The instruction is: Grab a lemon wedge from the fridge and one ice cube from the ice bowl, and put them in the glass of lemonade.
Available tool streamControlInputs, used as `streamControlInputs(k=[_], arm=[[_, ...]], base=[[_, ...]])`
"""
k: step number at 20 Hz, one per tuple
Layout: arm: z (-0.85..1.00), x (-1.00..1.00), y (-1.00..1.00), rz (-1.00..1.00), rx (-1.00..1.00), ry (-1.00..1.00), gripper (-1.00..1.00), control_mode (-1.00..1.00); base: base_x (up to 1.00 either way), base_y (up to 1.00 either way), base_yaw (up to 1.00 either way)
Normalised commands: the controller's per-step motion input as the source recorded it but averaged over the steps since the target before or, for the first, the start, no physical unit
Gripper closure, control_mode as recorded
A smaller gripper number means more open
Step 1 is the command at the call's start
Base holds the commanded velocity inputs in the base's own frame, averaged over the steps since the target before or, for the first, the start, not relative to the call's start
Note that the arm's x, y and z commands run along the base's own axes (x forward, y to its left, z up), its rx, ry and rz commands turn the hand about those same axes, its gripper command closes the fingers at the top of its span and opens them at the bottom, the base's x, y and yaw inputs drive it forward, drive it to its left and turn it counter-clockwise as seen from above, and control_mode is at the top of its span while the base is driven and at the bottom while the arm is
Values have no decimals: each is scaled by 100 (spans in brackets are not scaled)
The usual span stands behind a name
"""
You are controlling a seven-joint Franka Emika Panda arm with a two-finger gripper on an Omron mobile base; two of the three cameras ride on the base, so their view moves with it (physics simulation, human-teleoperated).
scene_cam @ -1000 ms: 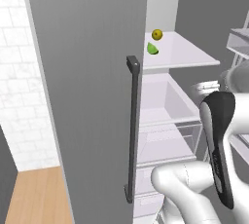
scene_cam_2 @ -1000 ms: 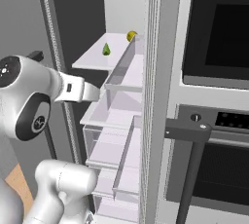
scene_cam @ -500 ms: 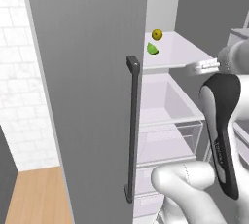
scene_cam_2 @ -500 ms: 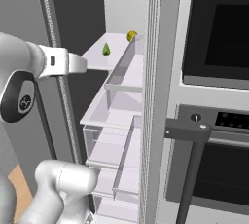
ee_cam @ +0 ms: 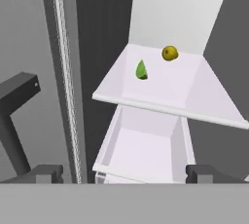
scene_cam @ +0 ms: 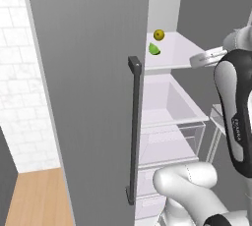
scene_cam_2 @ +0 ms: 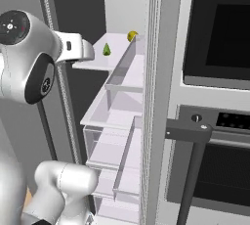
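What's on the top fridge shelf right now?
On the white shelf lie a green wedge and, behind it, a round yellow fruit. The fridge door hides the shelf's left part in the left base view.

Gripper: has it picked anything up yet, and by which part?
Nothing is held. The gripper is open and empty, short of the shelf where the green wedge lies.

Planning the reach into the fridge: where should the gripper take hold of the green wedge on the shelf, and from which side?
Grip the green wedge across its narrow flanks, coming from the open front of the shelf. It stands pointed end up, near the front-left, apart from the round yellow fruit behind it.
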Motion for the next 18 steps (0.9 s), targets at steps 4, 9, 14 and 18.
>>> streamControlInputs(k=[4, 9, 14, 18], arm=[[-6, 64, 3, 0, 0, 0, -100, -100], [-23, 71, 0, 0, 0, 0, -100, -100], [-8, 83, 0, 0, 1, 0, -100, -100], [-23, 80, 0, 0, 0, 0, -100, -100]], base=[[0, 0, 0], [0, 0, 0], [0, 0, 0], [0, 0, 0]])
